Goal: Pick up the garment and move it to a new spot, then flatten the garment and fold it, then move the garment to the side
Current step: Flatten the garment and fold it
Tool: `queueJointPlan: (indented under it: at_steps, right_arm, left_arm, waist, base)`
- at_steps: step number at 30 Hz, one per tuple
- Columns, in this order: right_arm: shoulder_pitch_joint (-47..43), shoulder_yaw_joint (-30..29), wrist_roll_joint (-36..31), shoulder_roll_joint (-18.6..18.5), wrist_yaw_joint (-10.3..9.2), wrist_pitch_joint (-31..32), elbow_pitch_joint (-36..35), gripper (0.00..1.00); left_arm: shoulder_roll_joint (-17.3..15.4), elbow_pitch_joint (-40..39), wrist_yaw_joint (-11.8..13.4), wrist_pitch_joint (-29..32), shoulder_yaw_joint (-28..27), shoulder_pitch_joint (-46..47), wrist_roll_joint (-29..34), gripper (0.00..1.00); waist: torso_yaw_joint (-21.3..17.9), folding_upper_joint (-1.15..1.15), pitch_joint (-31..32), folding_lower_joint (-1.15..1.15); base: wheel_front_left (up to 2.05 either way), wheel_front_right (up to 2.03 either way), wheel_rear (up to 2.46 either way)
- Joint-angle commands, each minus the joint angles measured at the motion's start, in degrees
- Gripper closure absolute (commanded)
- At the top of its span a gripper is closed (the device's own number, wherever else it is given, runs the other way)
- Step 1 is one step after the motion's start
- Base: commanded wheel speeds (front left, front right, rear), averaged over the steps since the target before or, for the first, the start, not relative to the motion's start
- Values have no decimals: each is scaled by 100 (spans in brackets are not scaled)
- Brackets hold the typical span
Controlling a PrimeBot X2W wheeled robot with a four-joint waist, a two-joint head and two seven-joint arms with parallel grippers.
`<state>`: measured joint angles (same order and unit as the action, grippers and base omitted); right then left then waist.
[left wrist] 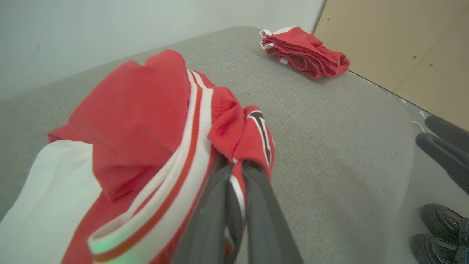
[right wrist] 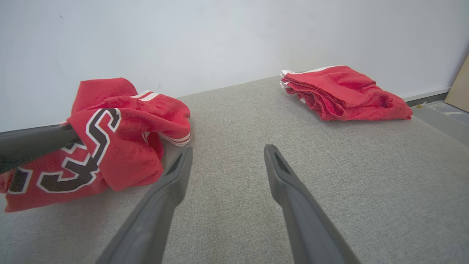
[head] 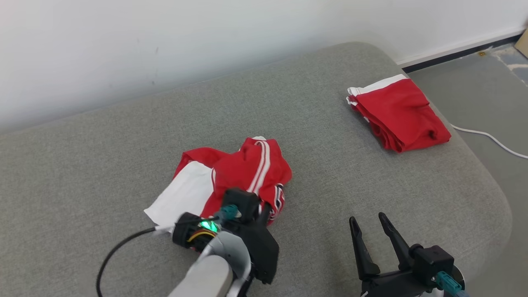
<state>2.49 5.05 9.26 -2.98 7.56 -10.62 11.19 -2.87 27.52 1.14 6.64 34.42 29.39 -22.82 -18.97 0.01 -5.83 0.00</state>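
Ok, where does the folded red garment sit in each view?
Head view: folded red garment, upper right.
Left wrist view: folded red garment, top, right of centre.
Right wrist view: folded red garment, upper right.
Shared landmark: the crumpled red jersey, left of it in every view.

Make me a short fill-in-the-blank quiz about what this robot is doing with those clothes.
1. The left gripper is ____ on the crumpled jersey.
2. The right gripper is ____ and holds nothing.
3. The folded garment lies to the robot's ____ of the jersey.
4. Both lie on a ____ cushion.

Missing words: shut; open; right; grey.
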Motion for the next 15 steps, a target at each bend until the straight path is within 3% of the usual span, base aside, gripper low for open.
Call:
queueJointPlan:
  at_steps: [1,2,3,15]
  right_arm:
    - [35,-22,25,17,-12,-34,23,0]
    - [26,-39,20,17,-12,-45,28,0]
    - [15,-62,10,17,-12,-52,36,0]
    - [-89,-172,-33,19,-12,-69,47,0]
  left_arm:
    - [-4,41,96,-81,278,-42,-218,91]
    - [-2,54,133,-109,403,-17,-307,9]
    - [-4,56,170,-115,503,4,-430,0]
    - [-82,-399,330,24,860,130,-770,0]
  waist:
    - [-4,-1,-16,0]
    - [7,-1,-20,0]
    - [24,-1,-24,0]
    - [312,-1,41,0]
  base:
    - [0,0,0]
    - [0,0,0]
    - [0,0,0]
    - [0,0,0]
